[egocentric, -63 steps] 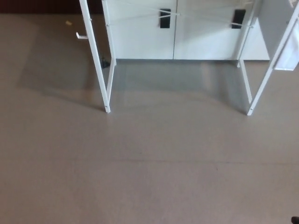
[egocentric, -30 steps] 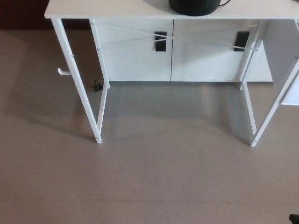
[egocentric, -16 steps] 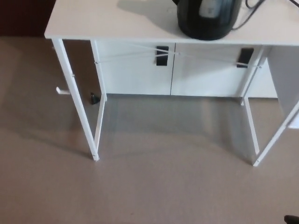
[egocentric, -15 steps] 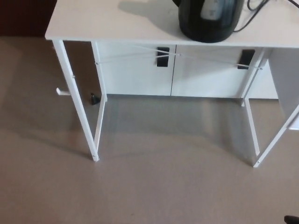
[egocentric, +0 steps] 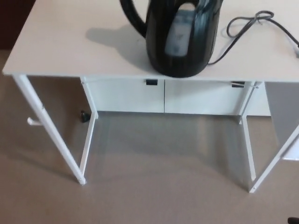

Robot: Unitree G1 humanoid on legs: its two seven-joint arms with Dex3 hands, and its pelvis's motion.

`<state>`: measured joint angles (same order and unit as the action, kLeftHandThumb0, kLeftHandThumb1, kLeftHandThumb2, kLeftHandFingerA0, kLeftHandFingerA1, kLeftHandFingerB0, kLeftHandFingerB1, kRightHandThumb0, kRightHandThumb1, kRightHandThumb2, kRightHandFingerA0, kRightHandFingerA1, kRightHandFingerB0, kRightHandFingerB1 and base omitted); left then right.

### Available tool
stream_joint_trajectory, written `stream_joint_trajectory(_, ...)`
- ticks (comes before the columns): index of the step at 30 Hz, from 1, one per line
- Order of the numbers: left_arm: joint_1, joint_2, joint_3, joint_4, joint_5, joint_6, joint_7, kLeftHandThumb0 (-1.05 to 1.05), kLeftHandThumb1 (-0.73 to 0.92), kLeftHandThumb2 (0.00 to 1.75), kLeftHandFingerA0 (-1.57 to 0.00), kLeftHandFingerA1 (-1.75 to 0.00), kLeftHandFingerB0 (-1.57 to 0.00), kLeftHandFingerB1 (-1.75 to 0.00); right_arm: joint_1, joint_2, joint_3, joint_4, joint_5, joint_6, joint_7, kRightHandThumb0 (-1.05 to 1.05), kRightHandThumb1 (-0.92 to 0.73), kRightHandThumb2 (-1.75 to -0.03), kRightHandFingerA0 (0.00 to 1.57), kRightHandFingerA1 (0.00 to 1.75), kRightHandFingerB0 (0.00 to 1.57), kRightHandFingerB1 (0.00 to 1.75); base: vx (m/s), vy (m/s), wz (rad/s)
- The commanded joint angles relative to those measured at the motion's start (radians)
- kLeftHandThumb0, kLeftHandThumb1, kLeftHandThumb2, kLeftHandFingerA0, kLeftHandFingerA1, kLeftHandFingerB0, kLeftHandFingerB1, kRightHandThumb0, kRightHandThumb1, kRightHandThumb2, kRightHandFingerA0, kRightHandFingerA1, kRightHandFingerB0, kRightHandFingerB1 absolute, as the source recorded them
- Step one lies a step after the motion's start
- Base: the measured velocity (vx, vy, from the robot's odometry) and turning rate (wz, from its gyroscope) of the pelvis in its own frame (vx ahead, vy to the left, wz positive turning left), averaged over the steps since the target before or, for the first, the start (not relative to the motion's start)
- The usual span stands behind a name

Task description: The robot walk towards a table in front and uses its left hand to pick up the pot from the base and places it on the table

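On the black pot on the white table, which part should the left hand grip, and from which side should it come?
Probably the handle: it arches out from the pot's left side over bare table, so the left hand could come from the left and wrap its fingers around it. The cord lies on the right, out of the way.

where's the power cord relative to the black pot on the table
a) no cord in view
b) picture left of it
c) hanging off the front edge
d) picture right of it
d: the cord loops across the table top to picture right of the pot, while the pot's handle sticks out to picture left.
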<state>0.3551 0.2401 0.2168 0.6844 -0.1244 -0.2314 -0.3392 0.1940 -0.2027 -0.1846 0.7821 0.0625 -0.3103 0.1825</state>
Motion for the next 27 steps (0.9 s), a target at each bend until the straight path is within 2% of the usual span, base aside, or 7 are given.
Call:
stream_joint_trajectory(1, 0.002, 0.022, 0.003, 0.009, 0.011, -0.029, 0.008, -0.30, 0.52, 0.56, -0.62, -0.43, -0.57, -0.38, -0.001, -0.005, 0.002, 0.003, 0.000, 0.001, 0.000, -0.47, -0.36, -0.74, 0.65, 0.63, 0.48, 0.56, 0.23, 0.002, -0.08)
stream_joint_trajectory(13, -0.007, 0.029, -0.003, 0.009, 0.004, -0.015, 0.003, -0.31, 0.53, 0.56, -0.61, -0.41, -0.56, -0.38, -0.002, -0.012, 0.014, 0.007, -0.015, -0.017, -0.006, -0.48, -0.37, -0.75, 0.64, 0.64, 0.49, 0.57, 0.33, 0.145, 0.00)
stream_joint_trajectory(14, -0.006, 0.029, -0.003, 0.008, 0.002, -0.015, 0.000, -0.30, 0.54, 0.56, -0.59, -0.42, -0.55, -0.38, 0.001, -0.012, 0.015, 0.005, -0.016, -0.015, -0.005, -0.43, -0.47, -0.54, 0.69, 0.54, 0.53, 0.47, 0.27, 0.010, 0.07)
stream_joint_trajectory(17, -0.005, 0.029, -0.003, 0.007, 0.001, -0.014, -0.002, -0.30, 0.54, 0.56, -0.59, -0.42, -0.55, -0.38, 0.002, -0.012, 0.016, 0.004, -0.017, -0.014, -0.005, -0.43, -0.47, -0.54, 0.69, 0.54, 0.53, 0.47, 0.28, -0.053, 0.13)
stream_joint_trajectory(18, -0.005, 0.031, -0.004, 0.013, 0.006, -0.024, 0.001, -0.32, 0.53, 0.56, -0.60, -0.42, -0.55, -0.38, -0.002, -0.012, 0.014, 0.012, -0.015, -0.016, -0.003, -0.50, -0.36, -0.76, 0.62, 0.63, 0.49, 0.57, 0.29, -0.122, 0.13)
stream_joint_trajectory(27, 0.003, 0.035, -0.012, 0.008, 0.014, -0.035, 0.009, -0.31, 0.54, 0.56, -0.61, -0.42, -0.56, -0.38, -0.004, -0.007, 0.010, 0.021, -0.006, -0.023, 0.007, -0.48, -0.36, -0.75, 0.63, 0.65, 0.49, 0.58, 0.31, -0.177, 0.25)
